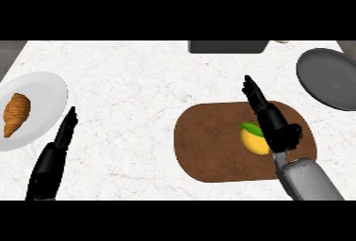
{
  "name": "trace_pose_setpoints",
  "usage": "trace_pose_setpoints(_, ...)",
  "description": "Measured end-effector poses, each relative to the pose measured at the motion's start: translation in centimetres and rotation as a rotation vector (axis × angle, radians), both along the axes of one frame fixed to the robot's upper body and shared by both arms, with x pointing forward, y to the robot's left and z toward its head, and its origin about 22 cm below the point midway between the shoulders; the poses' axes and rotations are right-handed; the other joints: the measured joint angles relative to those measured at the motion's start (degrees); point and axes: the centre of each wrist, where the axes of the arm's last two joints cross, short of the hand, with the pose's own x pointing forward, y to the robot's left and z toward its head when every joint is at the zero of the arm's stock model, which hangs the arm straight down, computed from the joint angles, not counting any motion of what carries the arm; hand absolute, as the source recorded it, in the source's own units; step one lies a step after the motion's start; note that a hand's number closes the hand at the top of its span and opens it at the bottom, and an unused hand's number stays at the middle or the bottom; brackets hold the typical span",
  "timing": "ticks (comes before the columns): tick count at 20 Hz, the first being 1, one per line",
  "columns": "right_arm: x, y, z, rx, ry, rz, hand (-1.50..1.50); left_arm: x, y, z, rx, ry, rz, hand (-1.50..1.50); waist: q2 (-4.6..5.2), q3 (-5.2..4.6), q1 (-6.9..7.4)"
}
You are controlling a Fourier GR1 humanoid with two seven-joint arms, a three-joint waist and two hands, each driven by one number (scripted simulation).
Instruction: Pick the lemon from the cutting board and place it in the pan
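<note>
A yellow lemon (254, 140) with a green leaf lies on the brown oval cutting board (208, 146) at the right of the counter. My right hand (273, 123) is over the board, right beside the lemon on its right side, fingers straight and pointing away from me; it hides the lemon's right edge. The dark grey pan (332, 77) sits at the far right, cut off by the view's edge. My left hand (61, 141) rests open at the lower left, fingers up, away from the board.
A white plate (42, 89) with a croissant (15, 114) stands at the left edge. A dark grey box (227, 46) sits at the counter's back edge. White marble counter lies between plate and board.
</note>
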Motion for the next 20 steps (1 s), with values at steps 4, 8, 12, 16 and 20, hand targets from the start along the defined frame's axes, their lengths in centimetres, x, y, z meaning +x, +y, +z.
trace_pose_setpoints(4,0.5,2.6,2.4,-0.112,-0.119,0.291,1.5,0.6,-1.9,0.0,-0.112,0.046,-0.064,0.0,-0.2,-0.07,0.7)
trace_pose_setpoints(8,1.6,4.6,8.1,-0.352,-0.417,0.572,-1.5,0.5,-4.5,-0.4,-0.262,0.134,-0.152,0.0,-1.05,-0.56,1.66)
trace_pose_setpoints(12,2.3,4.7,9.7,-0.421,-0.653,0.731,-1.5,1.2,-5.9,-0.3,-0.395,0.215,-0.218,0.0,-0.26,-0.17,1.34)
trace_pose_setpoints(16,2.9,3.3,10.0,-0.435,-0.794,0.869,-1.5,2.5,-5.8,0.3,-0.462,0.252,-0.242,0.0,-0.24,-0.01,0.66)
trace_pose_setpoints(20,2.6,2.0,11.3,-0.735,-0.824,0.994,-1.5,2.5,-5.6,0.1,-0.488,0.271,-0.239,0.0,-0.72,-0.06,0.01)
